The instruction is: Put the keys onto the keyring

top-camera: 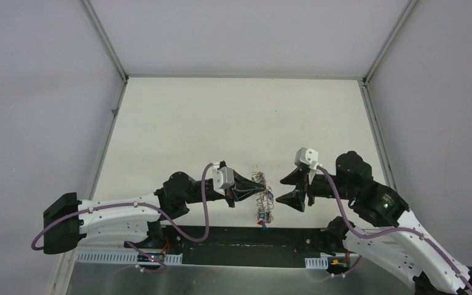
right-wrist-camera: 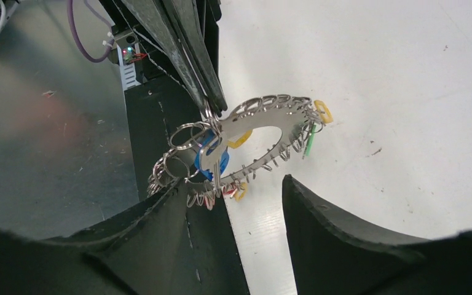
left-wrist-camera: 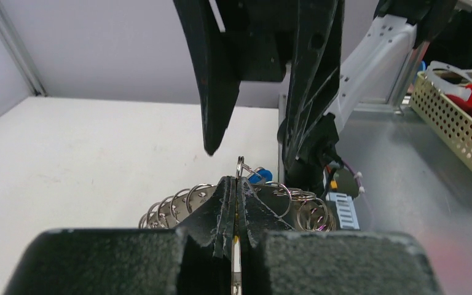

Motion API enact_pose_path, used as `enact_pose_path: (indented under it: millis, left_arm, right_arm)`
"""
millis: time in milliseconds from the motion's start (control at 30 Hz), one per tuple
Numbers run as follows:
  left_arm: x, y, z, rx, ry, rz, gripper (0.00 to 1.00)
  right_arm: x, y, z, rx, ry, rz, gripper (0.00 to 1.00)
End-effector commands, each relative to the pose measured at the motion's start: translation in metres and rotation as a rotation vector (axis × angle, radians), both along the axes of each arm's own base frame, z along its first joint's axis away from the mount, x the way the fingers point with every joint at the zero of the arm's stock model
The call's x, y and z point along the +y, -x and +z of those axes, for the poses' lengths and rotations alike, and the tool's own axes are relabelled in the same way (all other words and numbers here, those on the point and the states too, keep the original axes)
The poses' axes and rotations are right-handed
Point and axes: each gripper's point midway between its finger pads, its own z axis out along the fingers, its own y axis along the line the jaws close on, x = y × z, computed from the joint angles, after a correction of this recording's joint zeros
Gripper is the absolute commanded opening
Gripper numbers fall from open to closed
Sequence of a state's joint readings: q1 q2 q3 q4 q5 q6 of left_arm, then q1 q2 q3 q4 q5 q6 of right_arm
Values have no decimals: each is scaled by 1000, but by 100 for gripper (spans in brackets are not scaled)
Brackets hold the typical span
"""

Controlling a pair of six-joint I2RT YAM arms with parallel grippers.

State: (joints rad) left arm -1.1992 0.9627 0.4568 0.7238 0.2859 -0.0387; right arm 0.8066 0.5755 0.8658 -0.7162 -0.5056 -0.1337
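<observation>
Keyring (right-wrist-camera: 281,114) hangs as a silvery loop of small linked rings between the two grippers, over the near edge of the white table (top-camera: 233,117), where a black strip (top-camera: 221,236) borders it. Whether its lowest rings touch the surface cannot be told. Tiny keys (right-wrist-camera: 239,140) dangle from the loop: a blue tag (right-wrist-camera: 221,165) sits close to the grip, while a yellow tag (right-wrist-camera: 323,111) and a green tag (right-wrist-camera: 310,140) sit on the loop's far side in the right wrist view. The left gripper (top-camera: 252,188) reaches in from the left with its jaws pressed together, pinching one small ring of the keyring at their tips. Facing it, the right gripper (top-camera: 281,189) has its fingers (left-wrist-camera: 212,92) spread apart, both to the right of the loop, and holds nothing; its lower finger lies close to the bottom rings, though contact cannot be judged. Off to the side, a perforated beige basket (left-wrist-camera: 461,132) stands on a metal surface. Beyond the grippers the table runs back to pale walls (top-camera: 239,37).
</observation>
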Motion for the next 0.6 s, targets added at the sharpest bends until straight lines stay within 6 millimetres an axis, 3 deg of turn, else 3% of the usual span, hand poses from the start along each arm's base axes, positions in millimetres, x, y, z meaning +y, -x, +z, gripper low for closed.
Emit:
enact_pose_path:
  millis: [0,400,567]
  left_arm:
    - [15,9,68,-66,229,-10,0]
    - [6,12,73,-64,225,-46,0]
    - [7,13,76,-65,230,-49,0]
  right_arm:
    - [16,2,26,-4,-146,27,61]
    - [28,-1,34,10,-185,52,58]
    - [29,0,22,46,-156,64,42]
